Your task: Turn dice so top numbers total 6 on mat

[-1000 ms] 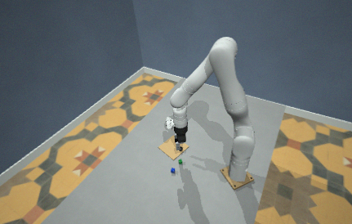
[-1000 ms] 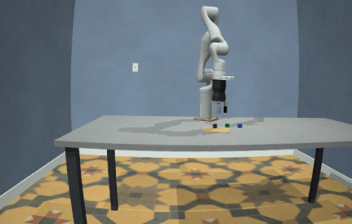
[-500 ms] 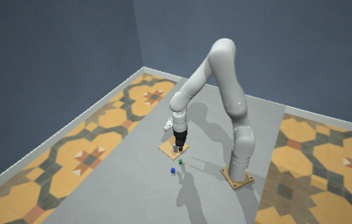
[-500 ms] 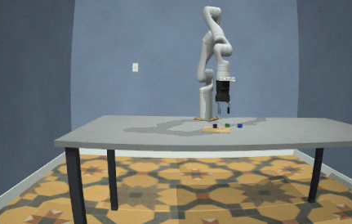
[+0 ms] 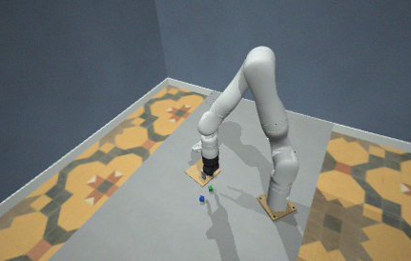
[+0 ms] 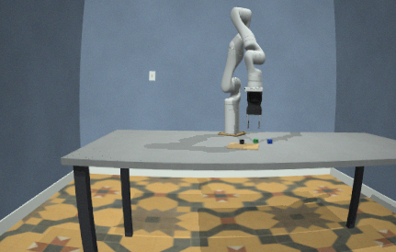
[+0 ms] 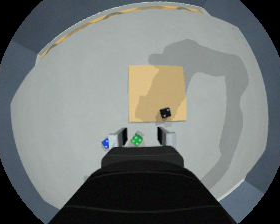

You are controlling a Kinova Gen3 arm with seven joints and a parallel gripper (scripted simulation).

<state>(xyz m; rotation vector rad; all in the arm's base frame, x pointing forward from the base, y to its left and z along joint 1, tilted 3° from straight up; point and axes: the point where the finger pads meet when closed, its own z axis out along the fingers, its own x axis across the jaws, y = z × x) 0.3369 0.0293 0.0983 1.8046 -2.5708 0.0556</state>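
Observation:
The tan mat (image 5: 192,172) (image 6: 235,146) (image 7: 141,77) lies flat on the table. The black die (image 6: 242,142) (image 7: 165,113) lies on the mat near one edge; in the top view I cannot make it out. The green die (image 5: 210,189) (image 6: 255,141) (image 7: 136,139) lies on the table just off the mat. The blue die (image 5: 201,198) (image 6: 269,141) (image 7: 106,143) lies farther off the mat, partly behind a finger in the wrist view. White pips show on the dice, too small to count surely. My gripper (image 6: 254,124) (image 7: 142,133) is open and empty, pointing down, well above the dice.
The grey table (image 5: 131,214) (image 6: 158,156) carries everything. The arm's base plate (image 5: 275,215) (image 6: 224,133) is on the robot's side of the table, away from the dice. The arm's shadow crosses the table and part of the mat.

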